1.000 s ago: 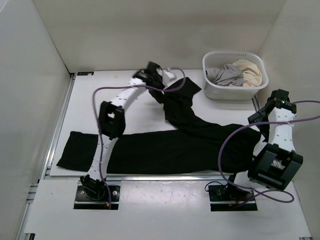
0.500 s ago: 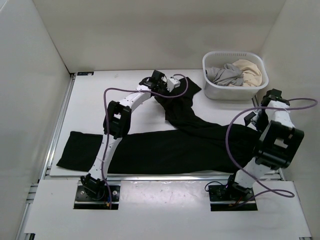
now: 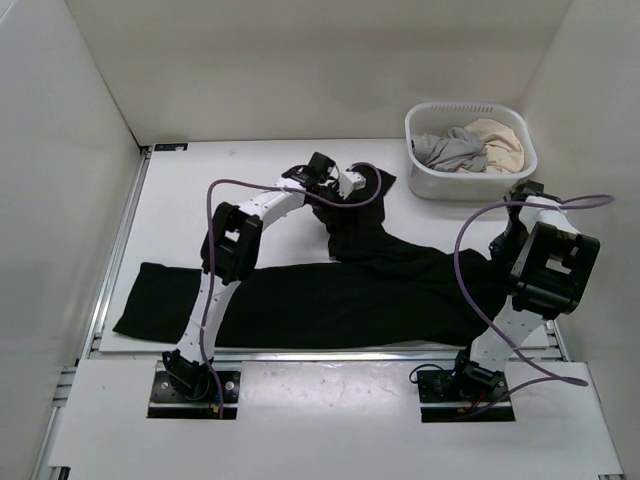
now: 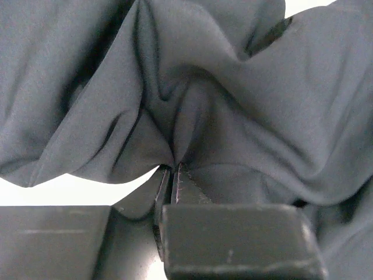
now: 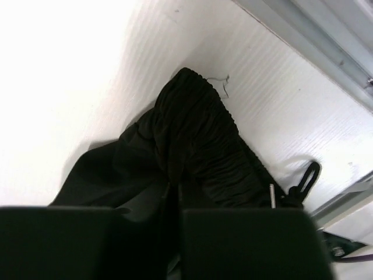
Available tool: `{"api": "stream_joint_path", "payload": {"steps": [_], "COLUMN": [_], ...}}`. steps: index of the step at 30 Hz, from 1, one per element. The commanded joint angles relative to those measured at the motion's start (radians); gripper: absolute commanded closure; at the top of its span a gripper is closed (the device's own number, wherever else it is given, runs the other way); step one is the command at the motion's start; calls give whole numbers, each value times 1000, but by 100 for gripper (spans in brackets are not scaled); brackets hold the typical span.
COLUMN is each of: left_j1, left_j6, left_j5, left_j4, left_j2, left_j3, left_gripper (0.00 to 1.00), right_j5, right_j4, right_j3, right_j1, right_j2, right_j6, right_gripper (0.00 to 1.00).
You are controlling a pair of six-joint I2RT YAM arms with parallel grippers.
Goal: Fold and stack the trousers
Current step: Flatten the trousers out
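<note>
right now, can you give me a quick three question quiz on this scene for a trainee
1. True or false: the left hand is shut on the trousers.
2. Where does the basket stand? A, at the far right corner of the table; B, at the near left corner; C, between the two arms' bases.
3. Which part of the trousers does the right hand pinch?
Key: 1 true. 2 A. 3 the gathered waistband, beside the drawstring.
</note>
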Motion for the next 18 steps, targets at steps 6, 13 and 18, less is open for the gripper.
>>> {"api": "stream_joint_path", "payload": {"steps": [6, 13, 18], "left_j1": [165, 233, 209], "left_j6": [33, 82, 38], "left_j5": [-106, -42, -42], "left_j4": [-273, -333, -207], "left_j2": [-340, -532, -308], "left_j3": [-276, -265, 28], "left_gripper": [86, 32, 19], "right_j5": [206, 206, 217], "right_j4": [-46, -26, -26], "right_j3": [27, 5, 16], "right_j1": [149, 201, 249], "right_j2": [-165, -199, -177], "right_j6": [10, -62, -85], "right_gripper": [100, 100, 100]}}
